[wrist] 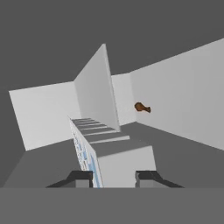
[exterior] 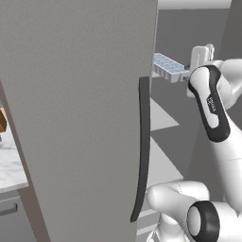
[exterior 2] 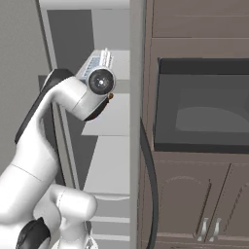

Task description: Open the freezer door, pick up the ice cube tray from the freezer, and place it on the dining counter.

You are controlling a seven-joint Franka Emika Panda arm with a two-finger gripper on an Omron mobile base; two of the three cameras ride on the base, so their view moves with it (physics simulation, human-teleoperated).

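A tall flat grey freezer door [exterior: 80, 118] with a long dark curved vertical handle [exterior: 142, 151] stands swung open, its broad face filling the left of the left base view. Behind its edge the pale grey inside of the freezer shows, with flat white shelves [exterior: 163, 165] stepping down one below another.

The white robot arm with dark joints reaches up into the freezer. At its end the claw [wrist: 113, 178] is nearly closed, pinching one end of a small pale blue-grey rectangular ice cube tray [exterior: 168, 67] with rows of little square cups. In the hand view the two dark fingertips [wrist: 80, 178] stand on either side of the tray [wrist: 103, 144], which runs away from the camera. The tray is lifted high in the freezer, above the shelves, and juts out from the claw toward the freezer's back wall. In the right base view the tray [exterior 2: 97, 65] shows just behind the arm's wrist.

A small brown object [wrist: 142, 107] lies against the freezer's back wall. At the left edge of the left base view a white marble surface [exterior: 10, 165] shows. Dark brown cabinets with a black oven [exterior 2: 202, 104] stand right of the freezer.
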